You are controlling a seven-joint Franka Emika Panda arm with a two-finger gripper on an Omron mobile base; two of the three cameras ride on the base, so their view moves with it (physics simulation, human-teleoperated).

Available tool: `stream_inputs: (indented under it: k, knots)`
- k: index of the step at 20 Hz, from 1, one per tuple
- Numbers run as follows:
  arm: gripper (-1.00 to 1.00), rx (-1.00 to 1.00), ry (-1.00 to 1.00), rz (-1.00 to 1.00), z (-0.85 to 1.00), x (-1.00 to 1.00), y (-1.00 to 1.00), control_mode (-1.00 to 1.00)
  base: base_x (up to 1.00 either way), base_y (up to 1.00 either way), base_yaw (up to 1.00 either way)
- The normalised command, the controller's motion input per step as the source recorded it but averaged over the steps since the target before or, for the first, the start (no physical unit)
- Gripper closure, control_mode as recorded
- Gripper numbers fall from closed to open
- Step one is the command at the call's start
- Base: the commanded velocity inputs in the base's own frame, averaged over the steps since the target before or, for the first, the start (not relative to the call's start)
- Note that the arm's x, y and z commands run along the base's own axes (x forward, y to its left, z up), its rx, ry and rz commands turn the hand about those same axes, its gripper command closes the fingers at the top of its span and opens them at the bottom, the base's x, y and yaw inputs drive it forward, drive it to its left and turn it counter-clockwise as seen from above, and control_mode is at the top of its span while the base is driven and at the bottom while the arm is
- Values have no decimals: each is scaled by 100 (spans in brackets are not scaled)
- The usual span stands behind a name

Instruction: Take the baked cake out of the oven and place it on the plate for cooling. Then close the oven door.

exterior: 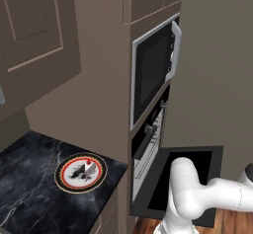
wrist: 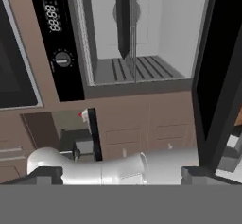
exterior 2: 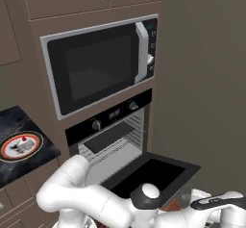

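On the left, the black marble worktop (exterior: 29, 178) carries the round red-and-gold-rimmed plate (exterior: 81, 173), and the tiny whitish cake with a red blob (exterior: 89, 166) sits on it. To its right, the black built-in oven (exterior 2: 111, 135) stands open below the silver-framed microwave (exterior 2: 98, 63), its black glass oven door (exterior: 185, 178) lowered flat. The gripper (wrist: 122, 176), with its finger tips spread wide and holding nothing, faces the oven cavity.
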Motion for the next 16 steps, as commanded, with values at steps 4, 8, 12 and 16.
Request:
stream_inputs:
  k: [4, 8, 12, 16]
  knots:
    - [-100, 1, -14, 0, -46, 1, 0, -100, 0, 0, 0]
    - [-100, 2, -19, 0, -50, 7, 0, -100, 0, 0, 0]
    - [-100, 4, -24, 0, -57, 0, 17, -100, 0, 0, 0]
    - [-100, 3, -27, 0, -57, 0, 42, -100, 0, 0, 0]
